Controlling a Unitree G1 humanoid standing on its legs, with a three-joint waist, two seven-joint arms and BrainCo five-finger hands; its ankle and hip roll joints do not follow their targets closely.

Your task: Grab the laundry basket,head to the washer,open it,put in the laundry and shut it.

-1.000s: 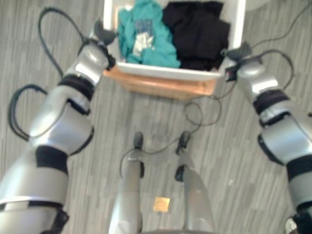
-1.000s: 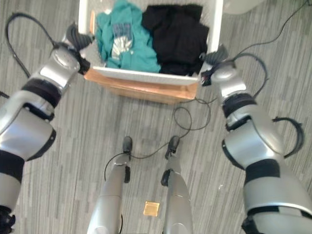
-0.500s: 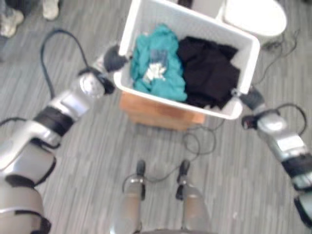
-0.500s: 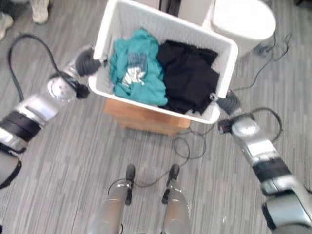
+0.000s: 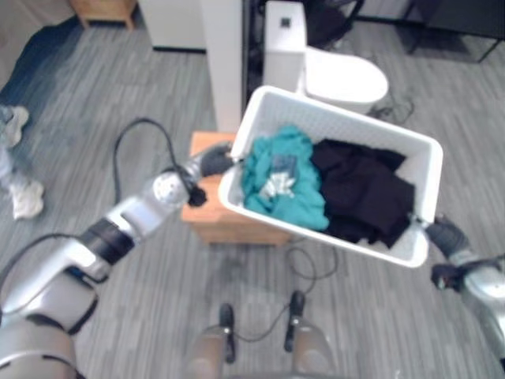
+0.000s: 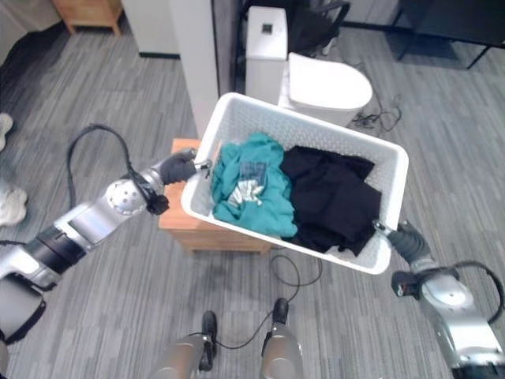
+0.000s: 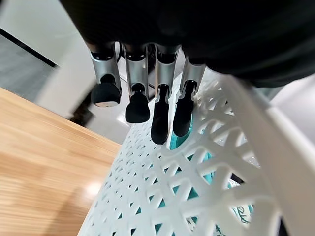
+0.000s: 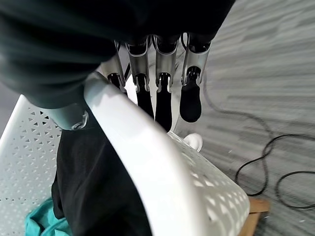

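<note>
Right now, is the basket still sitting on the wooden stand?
No. The white laundry basket hangs tilted between the left hand and right hand, above the wooden stand.

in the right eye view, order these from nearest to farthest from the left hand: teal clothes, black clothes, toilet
1. Teal clothes: in the basket end beside the left hand.
2. Black clothes: in the basket's other end, toward the right hand.
3. Toilet: on the floor beyond the basket, farthest.

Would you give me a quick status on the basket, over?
Left hand and right hand grip opposite ends of the white laundry basket. Teal and black laundry inside. Wooden stool directly below.
</note>
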